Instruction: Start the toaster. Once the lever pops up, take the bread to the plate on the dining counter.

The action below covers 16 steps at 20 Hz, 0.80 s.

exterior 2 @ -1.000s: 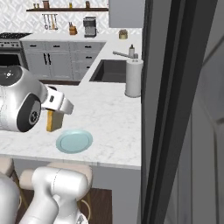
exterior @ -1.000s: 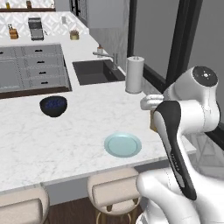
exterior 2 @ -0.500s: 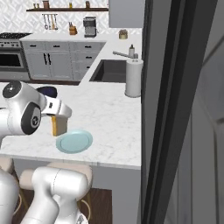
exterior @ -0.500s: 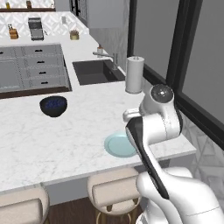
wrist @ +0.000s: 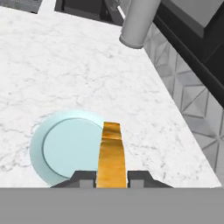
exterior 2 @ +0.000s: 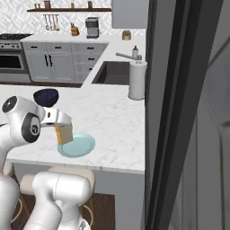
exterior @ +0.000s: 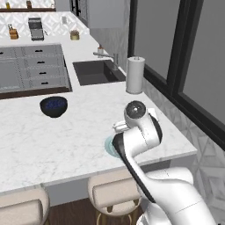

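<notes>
Gripper (wrist: 111, 177) is pinched narrowly on the bread (wrist: 111, 153), held edge-on so the golden crust faces the hand camera, hanging just above the right rim of the plate (wrist: 65, 146) at lower left of the hand view (looks staged for a drop). Plate is a smooth, round, pale blue-green disc sitting flat on the glossy grey-veined marble counter (exterior 2: 112, 112); the bread (exterior 2: 64, 134) is a thin tan slab near the counter's front edge, lower left of the right base view.

From my left base camera the arm (exterior: 139, 132) hides most of the plate (exterior: 108, 145) at frame centre. In the hand view, the bread's (wrist: 111, 155) lower end is hidden by the grey gripper body.
</notes>
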Tool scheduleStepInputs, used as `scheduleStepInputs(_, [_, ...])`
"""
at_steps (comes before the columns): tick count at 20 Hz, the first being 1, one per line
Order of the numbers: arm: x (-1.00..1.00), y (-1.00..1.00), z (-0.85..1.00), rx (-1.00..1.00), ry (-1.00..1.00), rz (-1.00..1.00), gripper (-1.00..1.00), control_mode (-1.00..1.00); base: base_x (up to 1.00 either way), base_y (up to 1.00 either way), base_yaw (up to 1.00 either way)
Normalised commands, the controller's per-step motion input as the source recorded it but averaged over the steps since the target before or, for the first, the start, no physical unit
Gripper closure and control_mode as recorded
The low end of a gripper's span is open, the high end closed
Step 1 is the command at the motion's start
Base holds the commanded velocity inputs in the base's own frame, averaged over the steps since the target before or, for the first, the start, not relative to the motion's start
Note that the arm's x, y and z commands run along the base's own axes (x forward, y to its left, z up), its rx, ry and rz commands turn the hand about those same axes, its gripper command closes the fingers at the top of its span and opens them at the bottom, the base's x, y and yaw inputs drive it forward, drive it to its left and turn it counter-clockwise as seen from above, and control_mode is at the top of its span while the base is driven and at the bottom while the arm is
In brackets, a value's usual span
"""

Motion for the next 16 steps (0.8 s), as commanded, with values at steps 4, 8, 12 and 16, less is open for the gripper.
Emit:
scheduleStepInputs(4, [0.19,0.00,-0.49,-0.16,0.00,-0.08,1.00,-1.00,0.00,0.00,0.00])
scheduleStepInputs(8, [0.36,0.00,-0.46,-0.10,0.00,-0.04,1.00,-1.00,0.00,0.00,0.00])
scheduleStepInputs(12, [0.62,0.00,-0.41,0.00,0.00,0.00,1.00,-1.00,0.00,0.00,0.00])
scheduleStepInputs(16, [0.58,0.00,-0.28,0.00,0.00,0.00,1.00,-1.00,0.00,0.00,0.00])
